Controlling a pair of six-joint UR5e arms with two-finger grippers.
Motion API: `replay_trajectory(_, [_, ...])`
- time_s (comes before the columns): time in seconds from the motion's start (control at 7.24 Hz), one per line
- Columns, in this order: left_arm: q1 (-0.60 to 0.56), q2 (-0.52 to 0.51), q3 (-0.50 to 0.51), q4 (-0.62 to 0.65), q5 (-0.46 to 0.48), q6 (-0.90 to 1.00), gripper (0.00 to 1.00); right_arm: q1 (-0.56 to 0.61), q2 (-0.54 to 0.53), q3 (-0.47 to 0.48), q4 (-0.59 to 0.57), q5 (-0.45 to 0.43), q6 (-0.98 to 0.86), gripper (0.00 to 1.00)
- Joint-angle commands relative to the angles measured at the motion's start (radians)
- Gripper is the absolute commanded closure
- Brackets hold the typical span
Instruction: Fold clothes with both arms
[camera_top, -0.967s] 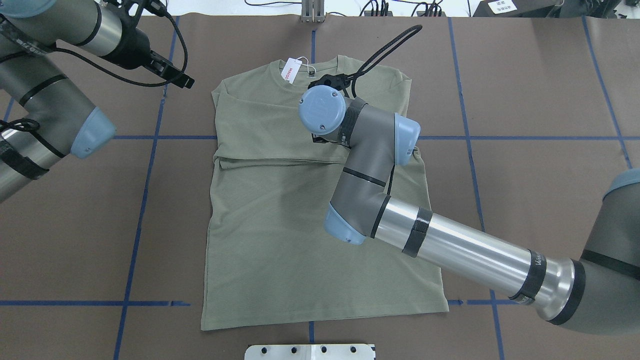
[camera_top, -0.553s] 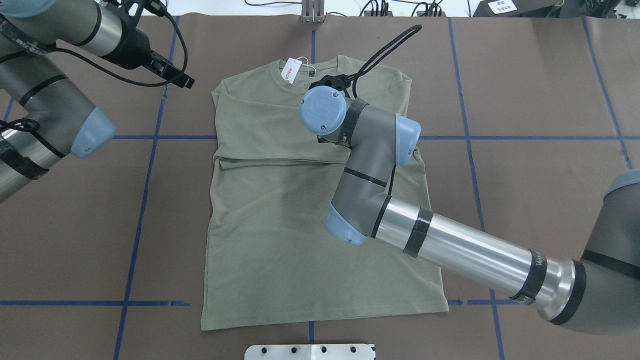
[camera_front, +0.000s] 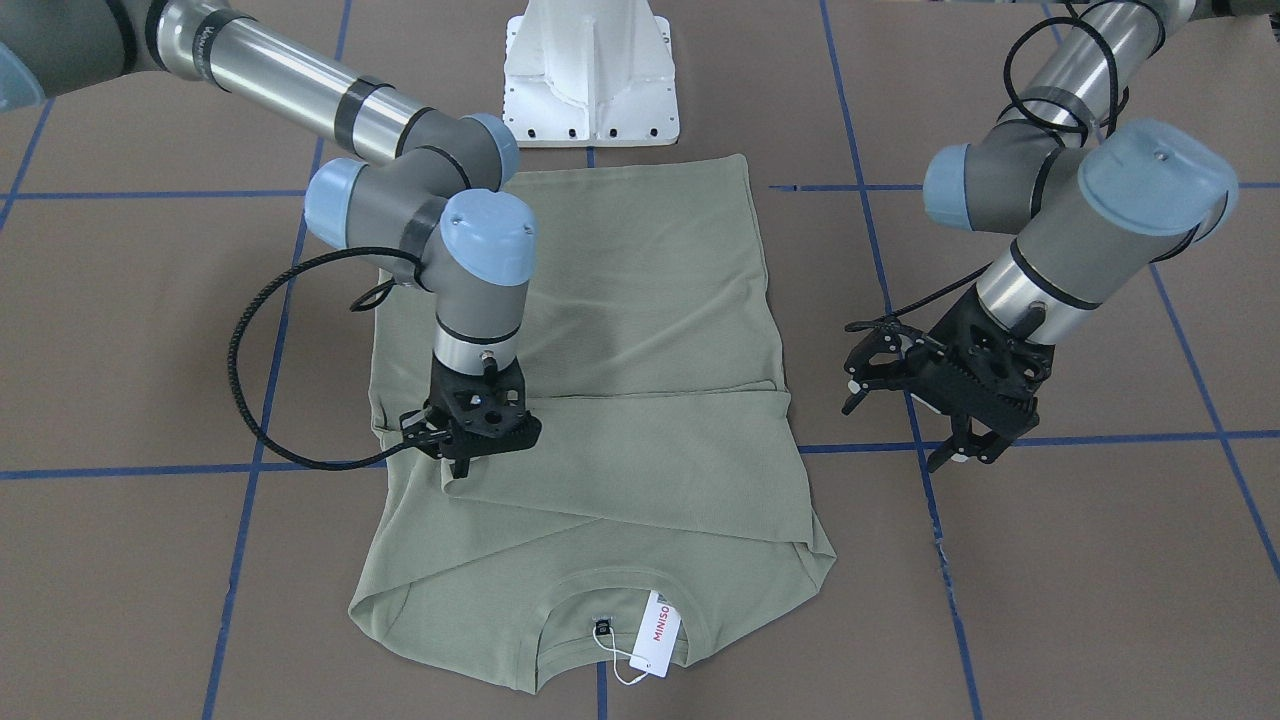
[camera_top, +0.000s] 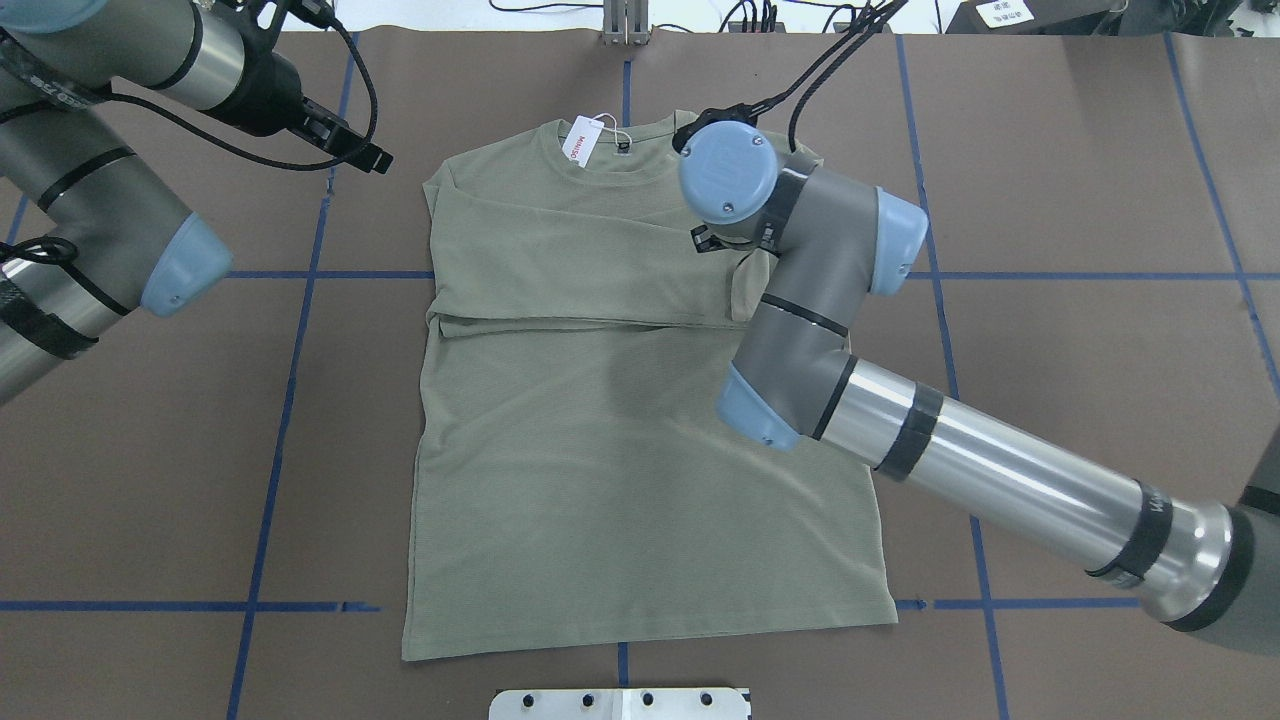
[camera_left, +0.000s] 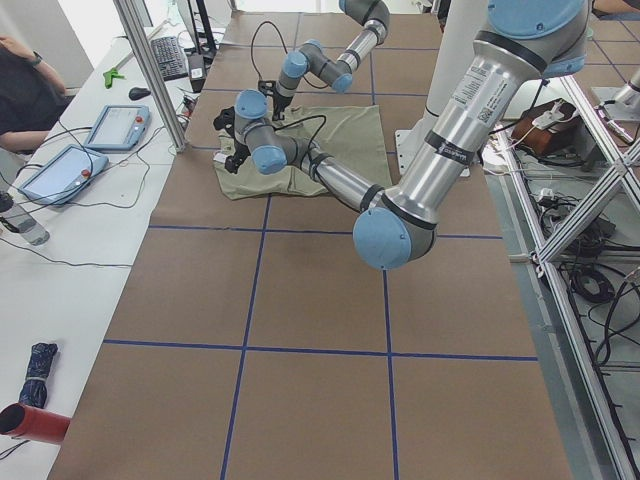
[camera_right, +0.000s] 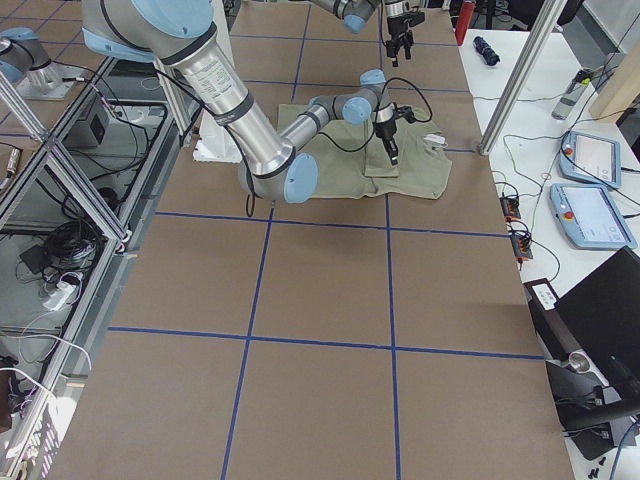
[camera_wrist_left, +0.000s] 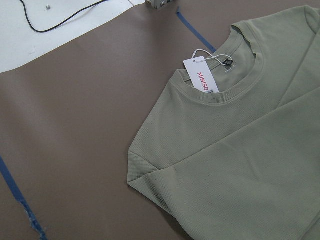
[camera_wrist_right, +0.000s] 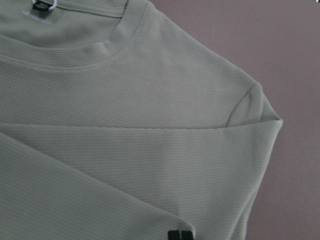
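- The green shirt (camera_top: 600, 450) lies flat in the middle of the brown table (camera_top: 1050, 200), its collar pointing away from the robot and its hem near the white base (camera_front: 590, 80)
- A white tag (camera_front: 660, 632) reading MINISO rests at the collar
- A sleeve (camera_top: 560, 290) is folded across the chest, making a long band from one side of the shirt to the other
- The right pincer (camera_front: 458, 468) points down at a slant onto the shirt, close to the shoulder on the robot's right side
- Its fingertips (camera_wrist_right: 174, 235) are pressed together on the edge of the folded sleeve, so the cloth is pinched right under it; a small flap of fabric is turned over beside the wrist
- The left pincer (camera_front: 965, 455) hangs over bare table off the shirt's other shoulder, near it but not touching any cloth
- Its fingers look spread, with nothing between them
- From the left wrist camera the shoulder corner and the collar with its tag are in plain view
- Blue tape lines (camera_top: 290, 400) cross the table, and some run under the shirt
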Motion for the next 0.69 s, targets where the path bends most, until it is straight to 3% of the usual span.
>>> replay_trajectory(0.0, [0.002,0.002,-0.010,0.001,0.002,-0.009,0.00,0.035,-0.102,0.077,0.011,0.003,-0.098,1.00])
replay_trajectory(0.41, [0.002,0.009,-0.012,-0.001,0.003,-0.008,0.00,0.035,-0.104,0.071,0.014,-0.001,-0.106,1.00])
replay_trajectory(0.55, [0.002,0.009,-0.013,-0.001,0.003,-0.008,0.00,0.035,-0.102,0.070,0.020,0.000,-0.099,0.36])
